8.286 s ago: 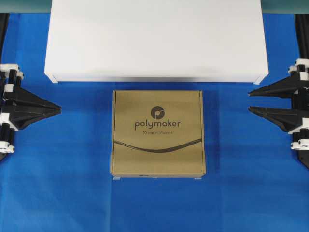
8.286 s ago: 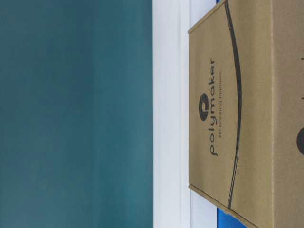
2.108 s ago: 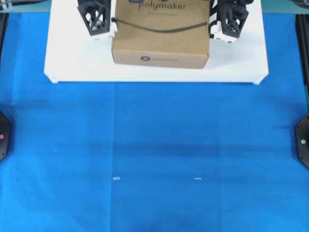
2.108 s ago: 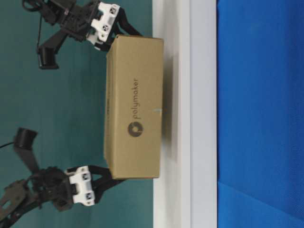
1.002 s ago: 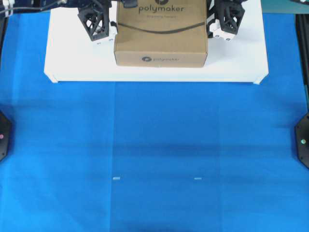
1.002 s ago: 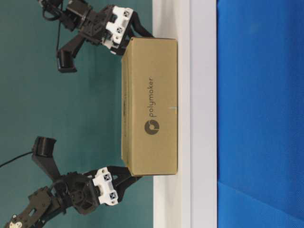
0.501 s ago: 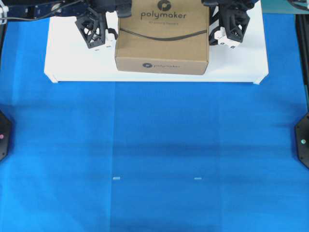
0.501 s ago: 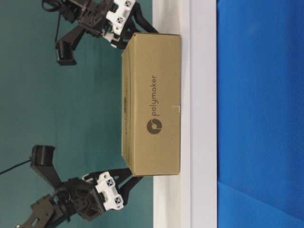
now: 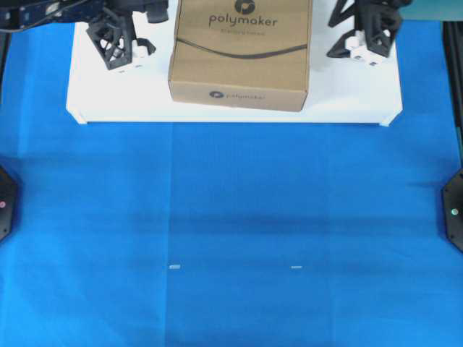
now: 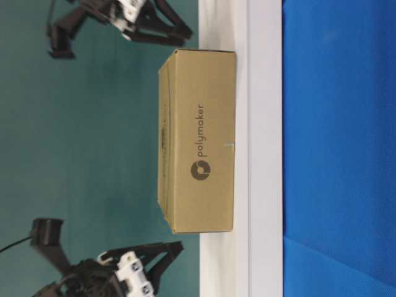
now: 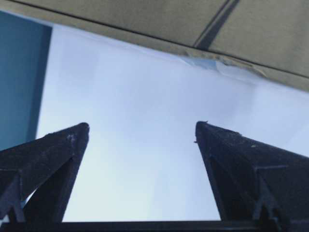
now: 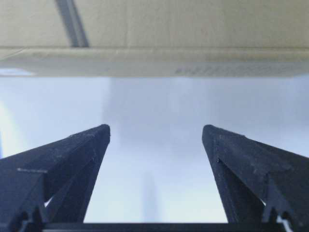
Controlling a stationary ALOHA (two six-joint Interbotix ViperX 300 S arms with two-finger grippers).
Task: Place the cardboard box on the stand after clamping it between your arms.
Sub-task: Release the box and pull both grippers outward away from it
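Observation:
The brown cardboard box (image 9: 239, 54) printed "polymaker" lies flat on the white stand (image 9: 362, 97), seen also side-on as box (image 10: 197, 148) on stand (image 10: 247, 93). My left gripper (image 9: 126, 50) hangs open over the stand, left of the box and apart from it. My right gripper (image 9: 358, 47) is open on the box's right, also clear of it. In the left wrist view the open left gripper (image 11: 142, 126) faces the box's side (image 11: 193, 24) across bare stand top (image 11: 145, 92). The right gripper (image 12: 156, 129) likewise faces the box (image 12: 169, 29).
A blue mat (image 9: 231, 217) covers the table in front of the stand, with two small white marks (image 9: 177, 266) on it. Black arm bases sit at the left edge (image 9: 3, 202) and the right edge (image 9: 453, 213). A teal backdrop (image 10: 93, 148) stands behind.
Both grippers have drawn away sideways from the box's flanks, the left one to the left and the right one to the right. The box stays resting on the stand.

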